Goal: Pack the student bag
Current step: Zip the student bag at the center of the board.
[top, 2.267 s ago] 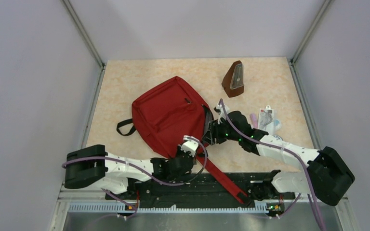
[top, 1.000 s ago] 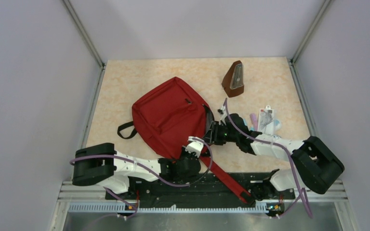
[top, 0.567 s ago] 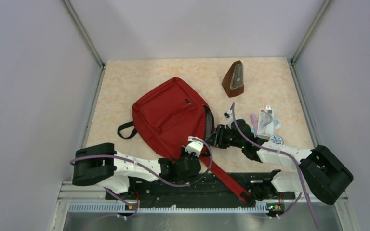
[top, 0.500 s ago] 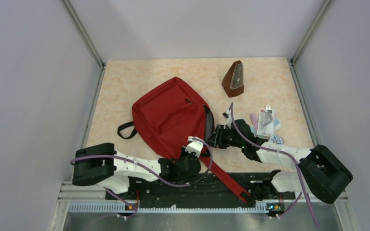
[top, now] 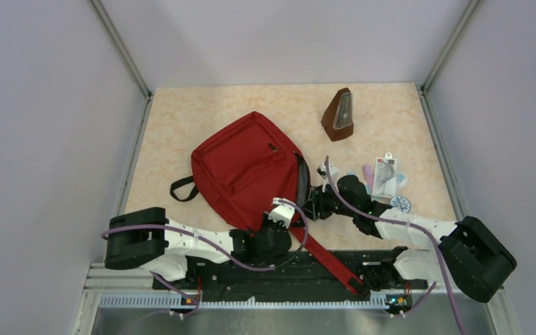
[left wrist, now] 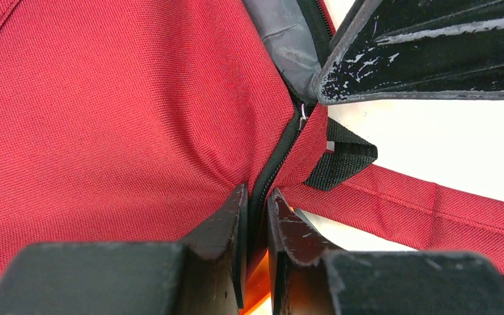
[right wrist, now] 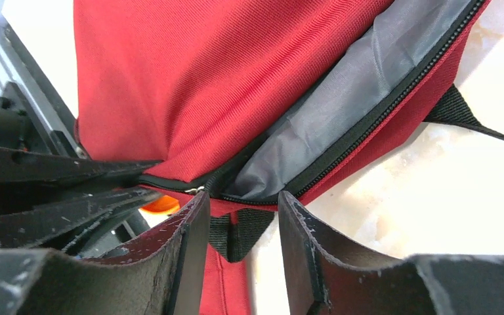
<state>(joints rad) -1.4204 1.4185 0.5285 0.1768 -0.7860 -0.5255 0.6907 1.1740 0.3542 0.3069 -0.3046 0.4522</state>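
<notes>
The student bag [top: 241, 167], a dark-red backpack, lies flat mid-table with its zipper partly undone along the right edge, showing grey lining [right wrist: 341, 118]. Its long red strap [top: 324, 258] trails toward the arm bases. My left gripper [left wrist: 257, 197] is shut on the bag's zippered seam at the near right corner. My right gripper [right wrist: 243, 203] is open at that same corner, just right of the left one. The bag's black webbing tab [right wrist: 239, 236] lies loose between its fingers, and a metal zipper pull [right wrist: 195, 190] sits by the left fingertip.
A brown pyramid-shaped metronome [top: 338, 115] stands at the back right. A clear-packaged item [top: 387, 173], a pink object [top: 368, 173] and a small round blue-white thing [top: 401, 204] lie right of the bag. A black strap loop [top: 180, 187] sticks out at the bag's left.
My right gripper has shifted slightly along the bag's right edge and its jaws stand a little narrower. The left gripper keeps its hold on the seam and has not moved.
</notes>
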